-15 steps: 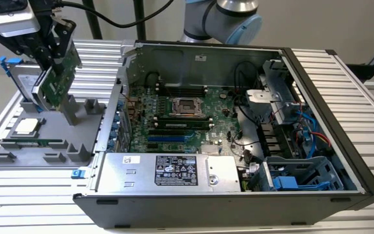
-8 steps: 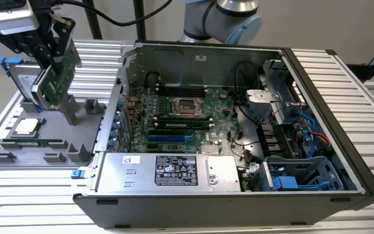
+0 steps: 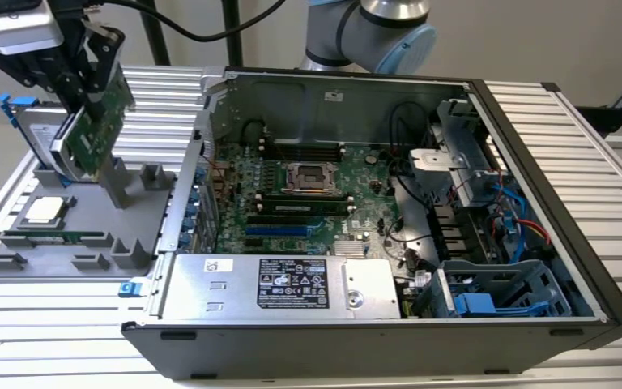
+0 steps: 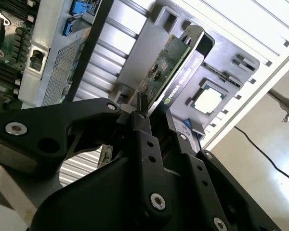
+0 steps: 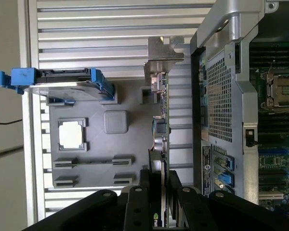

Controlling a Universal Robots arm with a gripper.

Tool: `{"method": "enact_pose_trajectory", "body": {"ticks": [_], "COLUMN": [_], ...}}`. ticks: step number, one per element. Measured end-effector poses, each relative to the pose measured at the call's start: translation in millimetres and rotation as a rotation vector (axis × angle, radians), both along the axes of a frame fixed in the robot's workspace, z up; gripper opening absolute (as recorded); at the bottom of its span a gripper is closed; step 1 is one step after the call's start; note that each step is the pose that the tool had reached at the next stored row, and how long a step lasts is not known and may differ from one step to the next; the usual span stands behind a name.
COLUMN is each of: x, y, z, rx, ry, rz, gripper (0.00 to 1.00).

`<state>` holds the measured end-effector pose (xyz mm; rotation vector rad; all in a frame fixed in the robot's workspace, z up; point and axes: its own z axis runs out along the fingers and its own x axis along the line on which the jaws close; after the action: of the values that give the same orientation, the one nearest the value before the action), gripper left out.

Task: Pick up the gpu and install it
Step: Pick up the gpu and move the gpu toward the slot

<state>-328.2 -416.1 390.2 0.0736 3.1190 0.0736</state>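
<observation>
The gpu (image 3: 100,130), a green board with a black cooler and a silver end bracket, hangs tilted over the grey parts tray (image 3: 78,263) at the exterior view's left. My gripper (image 3: 90,96) is shut on its upper edge. The card's lower end is level with the tray's grey uprights (image 3: 117,185); I cannot tell whether it still touches them. In the second wrist view the black fingers (image 4: 140,126) clamp the gpu (image 4: 169,65) from both sides. In the first wrist view the gpu (image 5: 160,120) is seen edge-on, gripper (image 5: 159,185) closed around it, bracket (image 5: 162,54) at the far end.
On the tray sit a silver hard drive with blue frame (image 3: 32,130), a processor chip (image 3: 45,211) and a thin memory stick (image 3: 52,237). The open computer case (image 3: 570,203) lies to the exterior view's right, with its motherboard (image 3: 300,203), blue expansion slot (image 3: 284,229) and power supply (image 3: 279,284).
</observation>
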Motion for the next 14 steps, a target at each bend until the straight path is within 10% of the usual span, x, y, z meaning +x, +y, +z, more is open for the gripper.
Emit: {"method": "enact_pose_trajectory", "body": {"ticks": [14], "x": [0.0], "y": [0.0], "z": [3.2], "rx": [0.0000], "ry": [0.0000], "rz": [0.000], "gripper": [0.00]}}
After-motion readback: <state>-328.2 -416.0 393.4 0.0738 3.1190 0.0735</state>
